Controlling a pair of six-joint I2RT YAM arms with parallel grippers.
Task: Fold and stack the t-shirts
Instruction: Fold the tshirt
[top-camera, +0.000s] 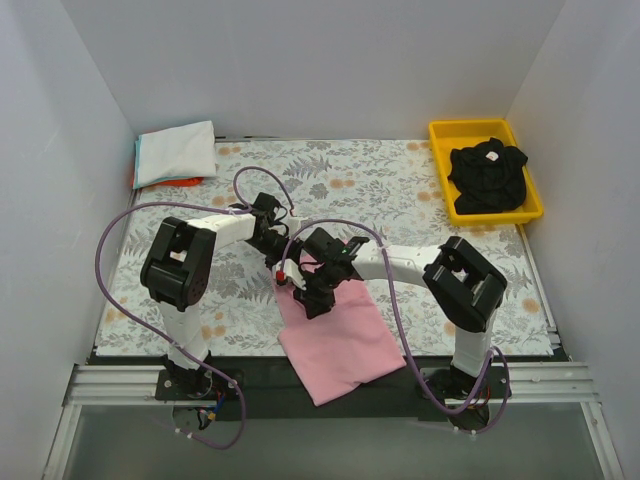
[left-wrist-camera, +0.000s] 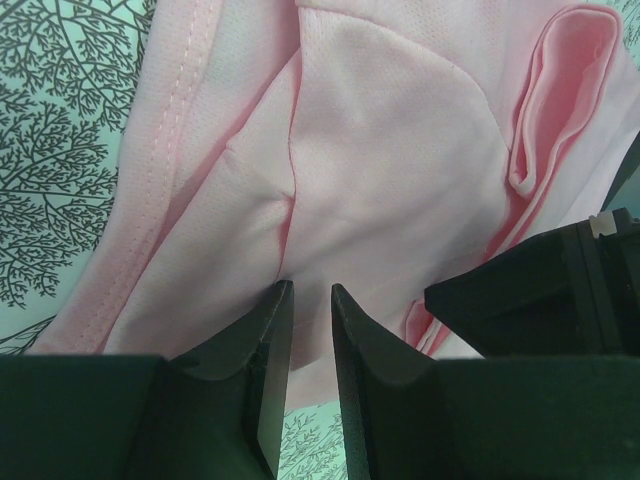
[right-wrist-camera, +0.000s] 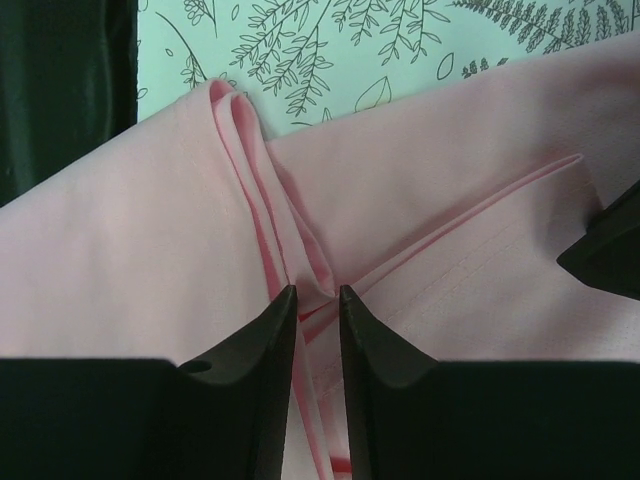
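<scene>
A light pink t-shirt (top-camera: 335, 335) lies partly folded at the table's front middle, its lower end over the front edge. My left gripper (top-camera: 283, 262) and right gripper (top-camera: 315, 292) meet at its upper left corner. In the left wrist view the left gripper (left-wrist-camera: 311, 287) is slightly open at the pink cloth (left-wrist-camera: 380, 150). In the right wrist view the right gripper (right-wrist-camera: 318, 290) is closing on a bunched fold of the pink cloth (right-wrist-camera: 130, 270). A black t-shirt (top-camera: 488, 178) lies crumpled in the yellow tray (top-camera: 440, 175). A folded white t-shirt (top-camera: 177, 152) tops pale blue and orange ones at the back left.
The floral table cloth (top-camera: 380, 185) covers the table. White walls close in the back and both sides. Purple cables loop above both arms. The yellow tray stands in the back right corner.
</scene>
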